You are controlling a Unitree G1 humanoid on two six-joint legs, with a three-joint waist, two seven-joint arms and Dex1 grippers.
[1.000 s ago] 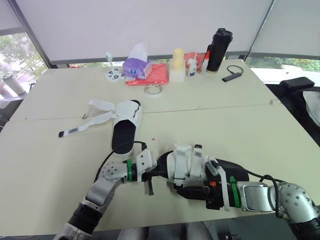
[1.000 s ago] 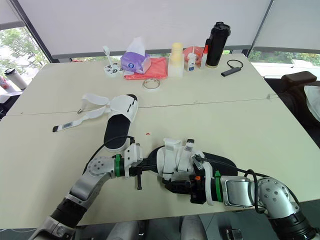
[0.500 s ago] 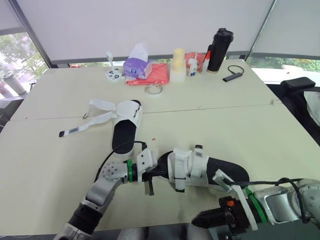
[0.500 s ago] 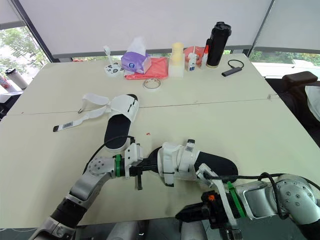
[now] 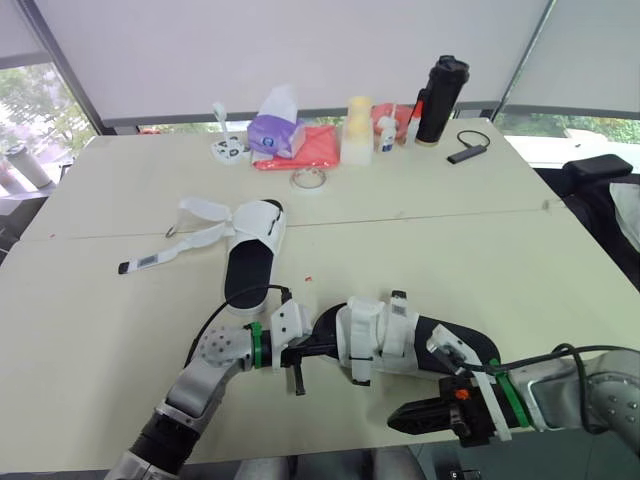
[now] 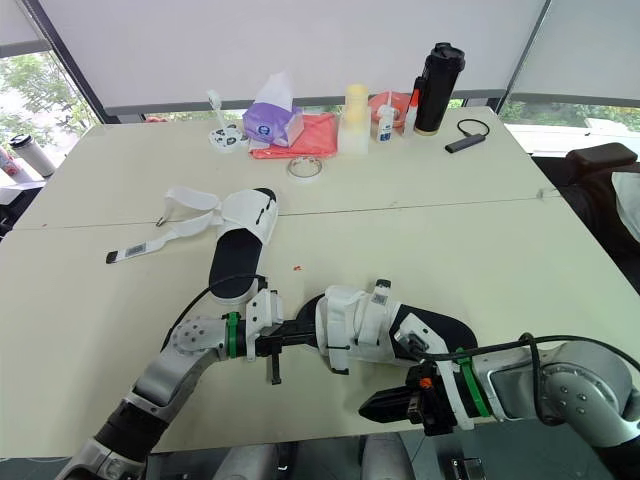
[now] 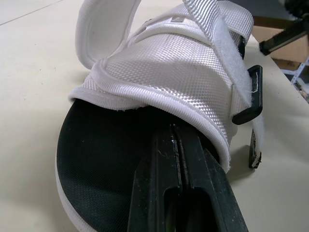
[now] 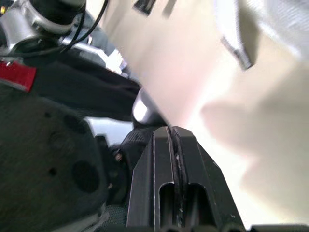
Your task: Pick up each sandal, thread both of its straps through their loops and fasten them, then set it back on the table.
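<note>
The near sandal [image 5: 378, 336], black sole with white straps folded over its upper, lies close to the table's front edge. My left gripper [image 5: 328, 347] is at its toe end, shut, with the fingertips [image 7: 175, 130] tucked under the rim of the white upper [image 7: 169, 67]. My right gripper [image 5: 394, 421] hangs shut just inside the front edge, below that sandal and apart from it. The second sandal [image 5: 251, 252] lies farther back on the left, its straps [image 5: 195, 222] splayed open to the left.
Along the far edge stand a purple tissue box [image 5: 274, 132], a red cloth [image 5: 312, 148], a tape roll [image 5: 306, 179], a pale bottle [image 5: 355, 130], a black flask [image 5: 439, 100] and a small black device [image 5: 463, 153]. The table seam [image 5: 450, 212] crosses mid-table.
My right gripper has let go of the near sandal and drawn back toward the front edge. The sandal now rests on the table. The left gripper stays at its toe.
</note>
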